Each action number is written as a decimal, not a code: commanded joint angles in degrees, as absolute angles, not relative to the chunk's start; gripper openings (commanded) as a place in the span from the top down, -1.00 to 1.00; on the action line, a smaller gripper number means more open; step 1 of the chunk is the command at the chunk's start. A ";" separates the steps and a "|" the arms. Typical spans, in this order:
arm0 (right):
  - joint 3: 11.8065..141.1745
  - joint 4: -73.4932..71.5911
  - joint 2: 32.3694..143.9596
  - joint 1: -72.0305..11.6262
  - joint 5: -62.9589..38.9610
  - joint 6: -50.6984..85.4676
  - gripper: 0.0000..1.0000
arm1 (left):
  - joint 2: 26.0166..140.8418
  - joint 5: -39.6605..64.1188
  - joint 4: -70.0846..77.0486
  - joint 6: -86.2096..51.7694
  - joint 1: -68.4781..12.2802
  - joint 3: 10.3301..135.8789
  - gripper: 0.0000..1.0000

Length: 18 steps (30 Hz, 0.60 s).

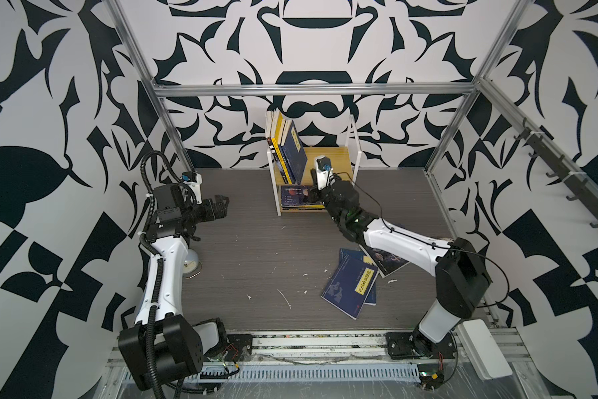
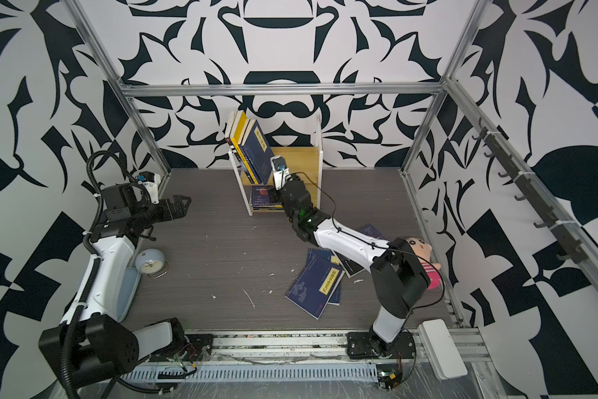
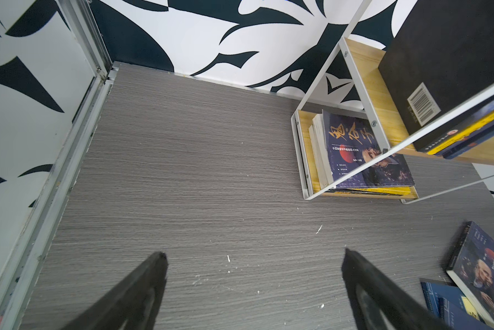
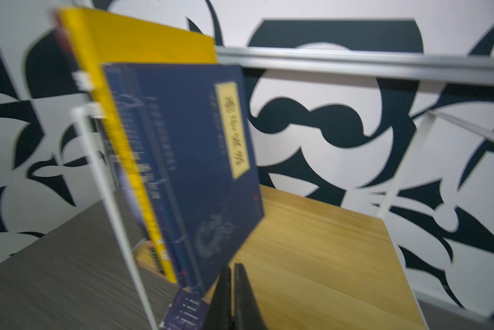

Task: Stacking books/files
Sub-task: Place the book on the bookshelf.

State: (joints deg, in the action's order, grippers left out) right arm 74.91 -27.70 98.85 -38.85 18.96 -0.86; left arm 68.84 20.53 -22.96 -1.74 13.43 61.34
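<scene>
On the small shelf's upper board (image 4: 325,257), several books (image 1: 287,148) (image 2: 252,152) stand leaning left; the outermost is navy with a yellow label (image 4: 188,160), and a yellow one (image 4: 143,40) is behind it. A flat stack topped by a purple book (image 1: 295,197) (image 3: 362,151) fills the lower level. Loose navy books (image 1: 351,283) (image 2: 313,286) lie on the table, with a dark one (image 1: 389,259) partly under the right arm. My right gripper (image 4: 232,267) (image 1: 311,188) is shut and empty at the upper board's front edge, beside the navy book's lower corner. My left gripper (image 3: 255,253) (image 1: 223,203) hangs open over the table, at the left.
The shelf's white wire frame (image 1: 354,145) rises on both sides. A round clock (image 2: 150,264) and a light-blue case (image 2: 128,293) sit by the left arm. A doll (image 2: 425,255) lies behind the right arm, and a white flat box (image 1: 484,345) rests at the front right.
</scene>
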 commanded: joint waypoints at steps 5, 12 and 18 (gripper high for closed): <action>94.04 -12.86 111.53 -31.81 14.82 2.42 1.00 | 68.06 21.53 -22.16 -2.37 13.63 60.16 -0.99; 104.50 -9.63 121.35 -30.84 12.34 2.95 1.00 | 67.91 21.65 -22.21 -2.37 13.68 60.17 -0.99; 108.05 -10.02 125.77 -32.92 11.61 3.51 1.00 | 68.11 21.50 -22.17 -2.37 13.63 60.17 -0.99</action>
State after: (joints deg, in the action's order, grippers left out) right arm 105.14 -11.38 124.62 -31.35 13.02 2.81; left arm 68.84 20.82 -22.94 -1.74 13.45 61.32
